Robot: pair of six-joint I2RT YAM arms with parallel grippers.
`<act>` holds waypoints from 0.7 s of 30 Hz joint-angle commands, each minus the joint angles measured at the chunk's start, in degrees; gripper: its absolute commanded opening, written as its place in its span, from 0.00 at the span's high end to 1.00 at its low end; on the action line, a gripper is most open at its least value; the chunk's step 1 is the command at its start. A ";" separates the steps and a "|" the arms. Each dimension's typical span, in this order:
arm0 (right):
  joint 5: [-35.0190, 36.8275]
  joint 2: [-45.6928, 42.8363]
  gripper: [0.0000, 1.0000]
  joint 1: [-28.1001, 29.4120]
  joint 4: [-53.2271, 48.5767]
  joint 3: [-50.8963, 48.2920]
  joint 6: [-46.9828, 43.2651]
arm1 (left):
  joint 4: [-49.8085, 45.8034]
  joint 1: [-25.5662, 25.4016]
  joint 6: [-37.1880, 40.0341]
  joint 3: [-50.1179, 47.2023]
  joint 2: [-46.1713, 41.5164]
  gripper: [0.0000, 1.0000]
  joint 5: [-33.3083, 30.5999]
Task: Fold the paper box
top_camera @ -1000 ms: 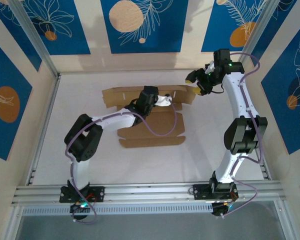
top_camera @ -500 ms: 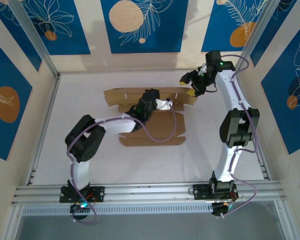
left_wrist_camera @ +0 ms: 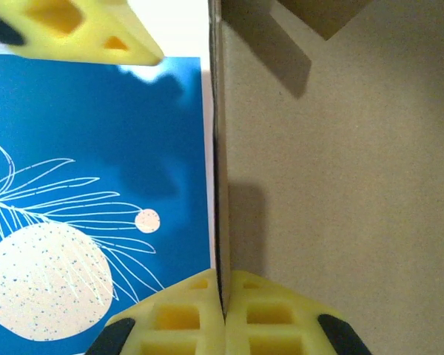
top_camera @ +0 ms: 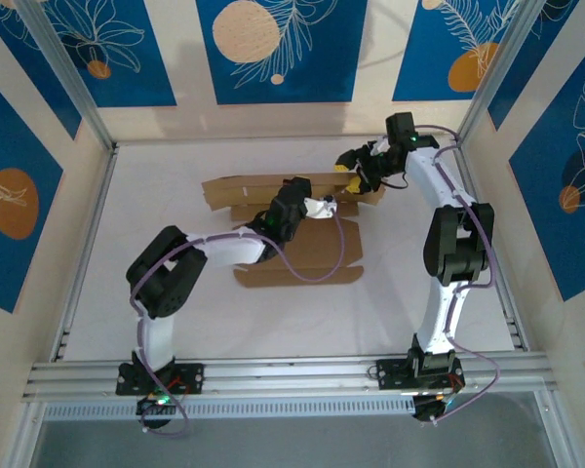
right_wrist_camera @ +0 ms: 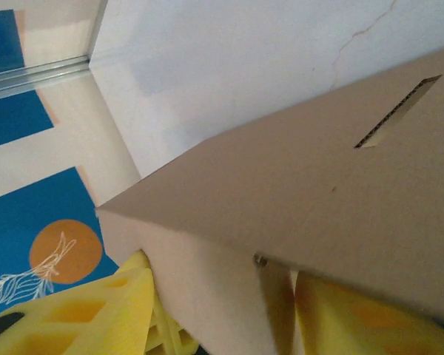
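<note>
Overhead plus wrist close-ups of paper box [top_camera: 292,276]

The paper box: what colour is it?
Plain brown; the box shows best in the right wrist view.

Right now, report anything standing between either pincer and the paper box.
Nothing visible does. The left pincer is shut on a panel edge of the paper box, and the right pincer straddles its far right flap, with cardboard between the fingers.

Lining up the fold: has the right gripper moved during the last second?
Yes. In the top view the right gripper has shifted left, away from the right rear corner post, reaching the right end of the paper box.
</note>
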 commanded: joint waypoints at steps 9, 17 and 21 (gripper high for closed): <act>-13.55 -7.48 0.55 -2.20 25.09 -14.17 12.29 | 3.07 -1.31 -0.92 -1.90 -3.21 1.00 -0.35; -11.81 -7.84 0.48 -2.07 23.62 -14.76 9.71 | 1.20 -1.31 -1.35 -2.39 -3.62 1.00 -0.34; 1.01 -10.69 0.43 -2.72 8.27 -11.38 -1.65 | -0.57 -1.14 -1.93 -1.81 -3.33 1.00 -1.40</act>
